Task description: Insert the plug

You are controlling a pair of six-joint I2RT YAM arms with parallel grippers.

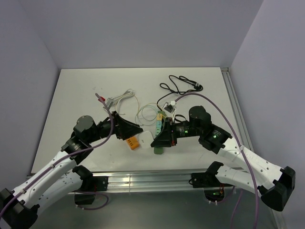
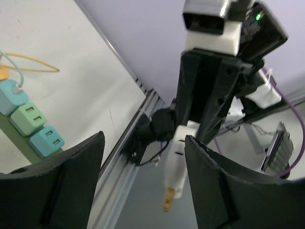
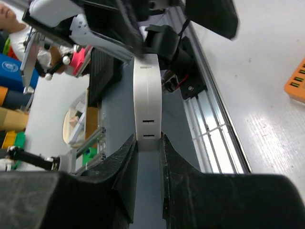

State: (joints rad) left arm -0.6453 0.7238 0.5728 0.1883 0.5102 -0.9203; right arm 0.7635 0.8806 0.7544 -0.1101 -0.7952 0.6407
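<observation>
Right gripper (image 3: 148, 143) is closed narrowly on the white plug (image 3: 147, 90), a smooth, rounded plastic body marked with two small slots and held in the air between the two arms. Left gripper (image 2: 144, 139) is spread wide, its matte black fingers (image 2: 66, 186) set either side of the plug without touching it. A brass-coloured tip is shown only in the left wrist view. Pastel cube adapters (image 2: 29, 118) are seen seated in a green strip (image 2: 14, 139). From above, the plug can be made out between the grippers.
</observation>
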